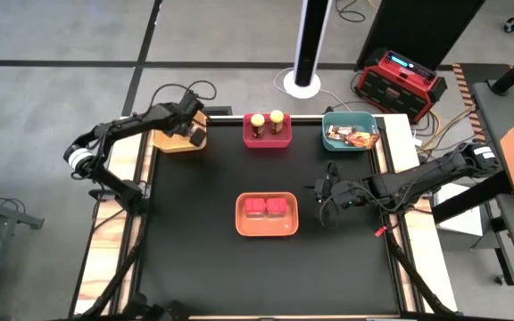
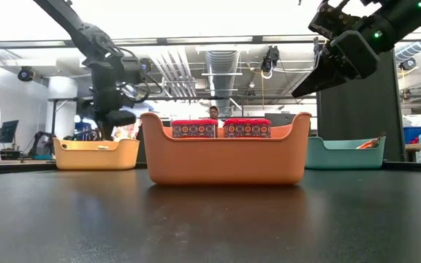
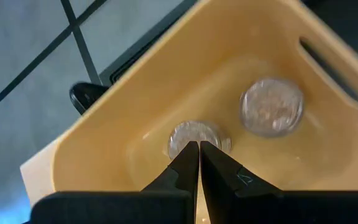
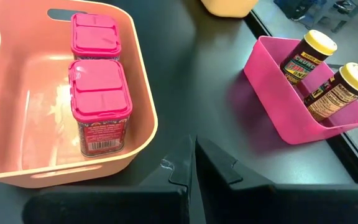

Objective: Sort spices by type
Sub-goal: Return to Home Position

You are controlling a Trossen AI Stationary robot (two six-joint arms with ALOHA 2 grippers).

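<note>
While above 2 shakers (image 3: 271, 106) in yellow tray (image 3: 135, 93), left hand (image 3: 199, 149) fully narrow; right hand (image 4: 192, 149) likewise.

Yellow tray (image 1: 169, 143), red tray (image 1: 268, 143), teal tray (image 1: 351, 117) at rear; orange tray (image 1: 266, 227) ctr.

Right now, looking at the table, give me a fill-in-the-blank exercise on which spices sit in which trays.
1. The two red tubs sit in the ____ tray at the table's middle.
2. The jars in the red tray have ____ lids.
3. The left pincer hangs over the yellow tray, which holds ____ grey-topped shakers.

Missing words: orange; yellow; two.
</note>
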